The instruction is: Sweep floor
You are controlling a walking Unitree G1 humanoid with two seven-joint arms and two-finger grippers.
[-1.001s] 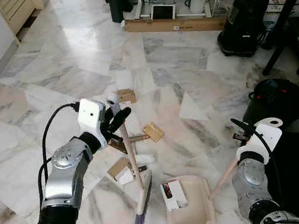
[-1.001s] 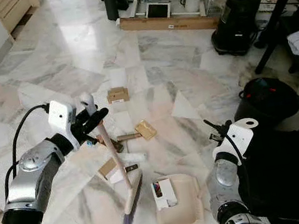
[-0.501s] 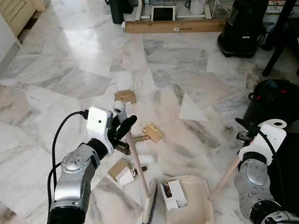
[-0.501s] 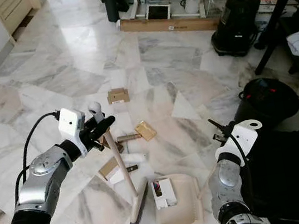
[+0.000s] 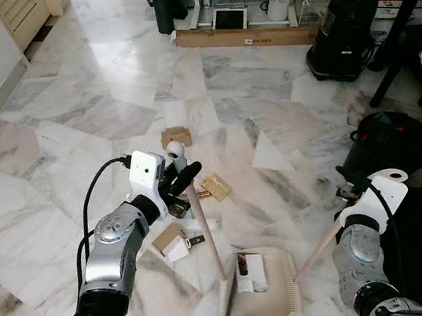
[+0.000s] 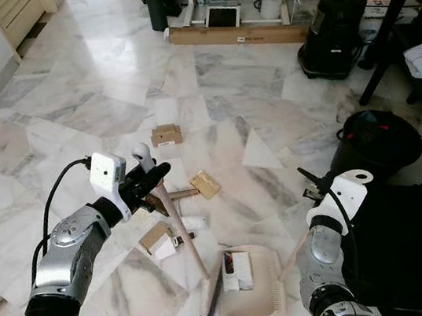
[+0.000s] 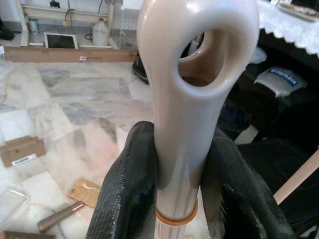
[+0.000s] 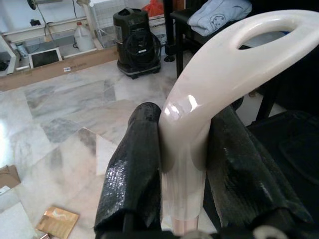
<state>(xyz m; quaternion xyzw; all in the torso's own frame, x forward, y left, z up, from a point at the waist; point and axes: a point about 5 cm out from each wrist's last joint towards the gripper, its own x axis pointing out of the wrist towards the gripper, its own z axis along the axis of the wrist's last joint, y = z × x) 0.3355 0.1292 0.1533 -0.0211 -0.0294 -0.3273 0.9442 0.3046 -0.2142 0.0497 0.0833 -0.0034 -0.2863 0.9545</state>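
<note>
Broom (image 5: 208,242) position has changed from one second ago: its bristle head (image 5: 226,315) has travelled toward 3 o'clock across the marble floor (image 5: 92,104) and now touches the near-left rim of the beige dustpan (image 5: 275,295), where earlier it rested clear of the pan on the 9 o'clock side. The shaft leans from the bristles up toward 11 o'clock. Left gripper (image 5: 175,181) is clamped on the broom's looped handle top; the left wrist view shows both black fingers (image 7: 124,194) pressed against the cream shaft just below the loop. The left arm has moved toward 3 o'clock with the handle.

Right gripper (image 8: 182,164) is closed around the dustpan's handle (image 5: 319,245), its fingers (image 8: 132,169) squeezing the pale grip; it sits at 4 o'clock in the head view, in nearly the same place as before. The dustpan holds a white carton (image 5: 252,273), as it did earlier.

Cardboard box (image 5: 177,137) lies at 12 o'clock from the left gripper. A tan card (image 5: 216,186) lies at 4 o'clock from it. Another small box (image 5: 172,242) lies at 9 o'clock of the shaft. These items are unmoved.
</note>
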